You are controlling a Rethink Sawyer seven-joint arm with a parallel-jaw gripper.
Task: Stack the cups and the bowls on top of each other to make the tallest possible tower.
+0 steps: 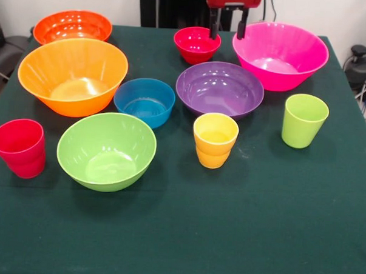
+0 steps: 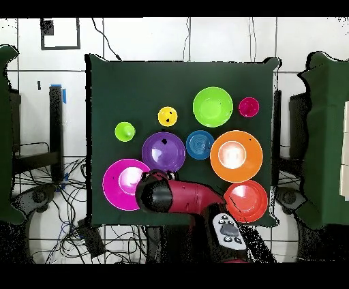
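Note:
All bowls and cups stand apart and upright on the green table (image 1: pixel 185 234); none is nested. At the back are the red-orange bowl (image 1: pixel 72 26), small red bowl (image 1: pixel 197 43) and pink bowl (image 1: pixel 280 53). In the middle are the light orange bowl (image 1: pixel 73 74), blue bowl (image 1: pixel 144 101) and purple bowl (image 1: pixel 220 88). In front are the red cup (image 1: pixel 20 147), lime green bowl (image 1: pixel 106 150), yellow cup (image 1: pixel 215 139) and lime green cup (image 1: pixel 304 120). My gripper (image 1: pixel 228 28) is open and empty, raised between the small red and pink bowls.
In the overhead view my arm (image 2: pixel 184 198) reaches over the table's near edge and hides the small red bowl, with the pink bowl (image 2: pixel 125 183) and purple bowl (image 2: pixel 163 151) beside it. Cables and black gear (image 1: pixel 359 63) lie off the table's sides.

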